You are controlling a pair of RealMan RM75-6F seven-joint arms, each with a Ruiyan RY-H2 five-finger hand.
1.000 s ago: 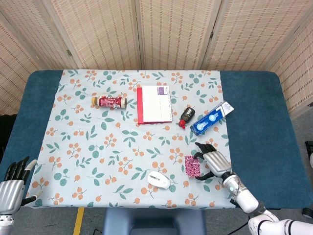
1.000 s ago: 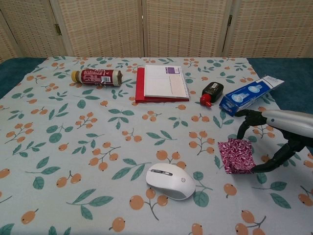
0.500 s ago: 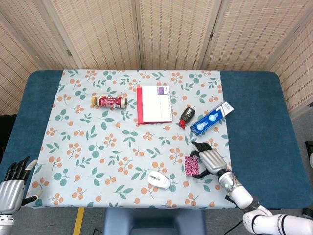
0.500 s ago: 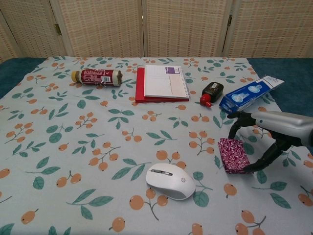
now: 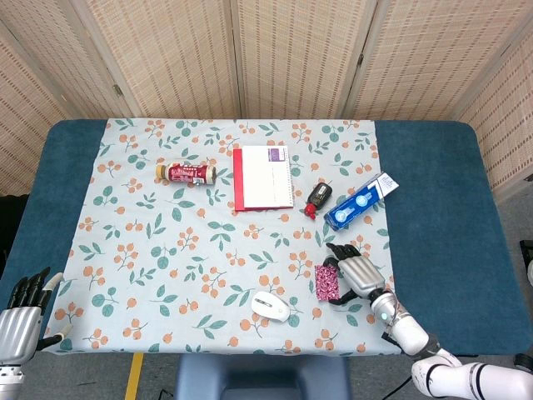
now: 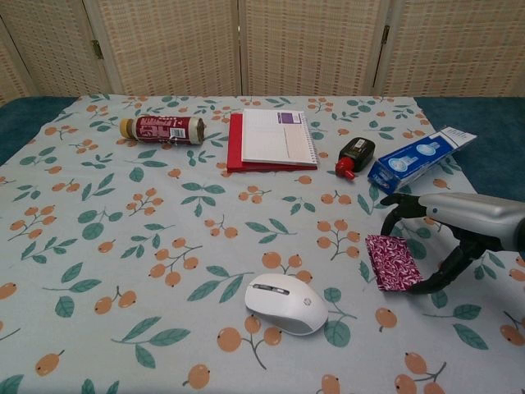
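My right hand [image 5: 355, 273] [image 6: 449, 231] is at the near right of the floral cloth, arched over the right side of a pink patterned packet [image 5: 326, 282] [image 6: 392, 262]. The fingers curve above the packet's far edge and the thumb reaches its near right corner. The packet lies flat on the cloth, and no firm grip shows. My left hand [image 5: 22, 318] hangs off the table's near left corner with fingers apart, holding nothing; only the head view shows it.
A white mouse [image 5: 271, 307] [image 6: 286, 303] lies just left of the packet. Further back are a blue box [image 6: 420, 158], a small black bottle with a red cap [image 6: 354, 156], a red-edged notebook [image 6: 272, 139] and a lying bottle [image 6: 162, 129].
My right hand has slid a little left, bringing its fingers and thumb closer around the packet, which shifted slightly. The left hand stays put.
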